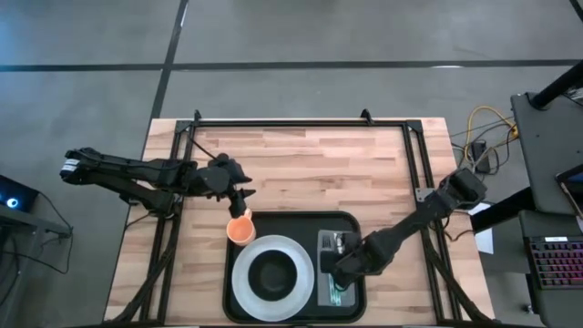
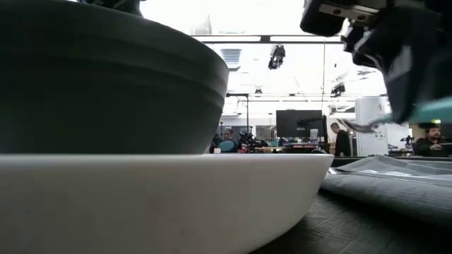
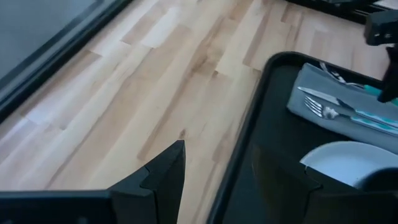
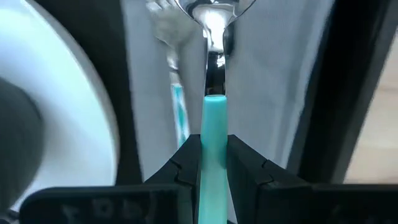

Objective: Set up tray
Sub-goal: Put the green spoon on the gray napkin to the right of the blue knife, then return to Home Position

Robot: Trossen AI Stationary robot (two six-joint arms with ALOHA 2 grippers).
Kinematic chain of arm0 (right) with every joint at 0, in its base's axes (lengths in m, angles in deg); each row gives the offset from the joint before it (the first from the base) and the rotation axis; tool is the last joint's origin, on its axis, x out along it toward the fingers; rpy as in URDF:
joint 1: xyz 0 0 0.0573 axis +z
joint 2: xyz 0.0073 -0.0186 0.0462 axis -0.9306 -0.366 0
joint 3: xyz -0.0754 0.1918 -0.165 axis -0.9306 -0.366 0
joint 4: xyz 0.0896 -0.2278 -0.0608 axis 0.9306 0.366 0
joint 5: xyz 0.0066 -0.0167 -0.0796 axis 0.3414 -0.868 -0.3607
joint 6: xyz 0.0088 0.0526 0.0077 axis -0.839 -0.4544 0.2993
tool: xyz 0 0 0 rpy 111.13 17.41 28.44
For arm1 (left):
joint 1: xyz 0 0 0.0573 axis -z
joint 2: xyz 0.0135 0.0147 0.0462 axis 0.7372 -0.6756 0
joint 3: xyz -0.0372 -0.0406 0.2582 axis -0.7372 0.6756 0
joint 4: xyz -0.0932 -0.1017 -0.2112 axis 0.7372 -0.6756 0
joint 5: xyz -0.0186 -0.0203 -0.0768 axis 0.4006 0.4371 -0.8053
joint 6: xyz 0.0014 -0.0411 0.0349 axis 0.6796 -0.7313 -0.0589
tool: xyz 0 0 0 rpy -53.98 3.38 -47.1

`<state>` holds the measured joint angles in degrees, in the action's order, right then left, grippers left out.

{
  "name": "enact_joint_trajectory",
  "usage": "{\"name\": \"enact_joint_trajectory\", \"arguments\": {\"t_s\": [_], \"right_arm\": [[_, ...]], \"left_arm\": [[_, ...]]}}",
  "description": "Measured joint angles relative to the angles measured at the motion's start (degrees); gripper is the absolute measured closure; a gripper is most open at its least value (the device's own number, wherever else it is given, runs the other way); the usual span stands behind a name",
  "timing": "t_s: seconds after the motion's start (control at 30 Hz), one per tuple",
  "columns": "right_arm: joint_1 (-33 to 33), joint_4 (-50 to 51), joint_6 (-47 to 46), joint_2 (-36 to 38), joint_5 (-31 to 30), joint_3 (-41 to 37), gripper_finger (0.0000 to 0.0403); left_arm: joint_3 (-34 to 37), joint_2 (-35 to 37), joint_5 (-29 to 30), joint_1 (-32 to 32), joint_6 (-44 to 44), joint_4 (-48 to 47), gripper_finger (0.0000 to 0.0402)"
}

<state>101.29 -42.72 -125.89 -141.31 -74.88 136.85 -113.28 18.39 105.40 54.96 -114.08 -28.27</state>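
Observation:
The black tray lies at the table's near edge. On it a white plate carries a dark bowl. A grey napkin lies on the tray's right side, with a teal-handled fork and a knife on it. My right gripper hovers over the napkin, shut on a teal-handled spoon. An orange cup stands at the tray's far left corner. My left gripper is open just beyond the cup, over the wood, touching nothing. My right gripper pinches the spoon's teal handle between its two fingers. The fingers lie along the handle, and the metal bowl end points away from them. In the low view the handle sits above the napkin, lifted clear.
A black frame runs along the table's far edge and down both sides. Bare wood lies between the frame and the tray. Cables and a keyboard sit off the table's right side. People show far back in the room in the low view.

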Motion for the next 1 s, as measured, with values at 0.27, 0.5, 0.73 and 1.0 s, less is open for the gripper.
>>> {"name": "enact_joint_trajectory", "arguments": {"t_s": [0.27, 0.5, 0.73, 1.0], "right_arm": [[1.3, -0.8, -1.2, -1.3, 1.2, -0.4, 0.0360], [1.1, -0.6, -1.7, -2.4, 2.4, -1.6, 0.0346], [1.1, -1.9, -1.4, -4.2, 4.8, -1.7, 0.0326], [0.8, -2.5, -1.2, -4.0, 4.2, -1.1, 0.0296]], "left_arm": [[0.0, 0.0, -3.2, 0.1, 0.0, 0.0, 0.0236], [0.0, 0.1, -3.2, 0.6, 0.0, 0.0, 0.0236], [0.0, 0.1, -3.2, 1.3, -0.2, 0.0, 0.0236], [0.0, 0.2, -3.2, 1.2, -0.2, 0.0, 0.0236]]}}
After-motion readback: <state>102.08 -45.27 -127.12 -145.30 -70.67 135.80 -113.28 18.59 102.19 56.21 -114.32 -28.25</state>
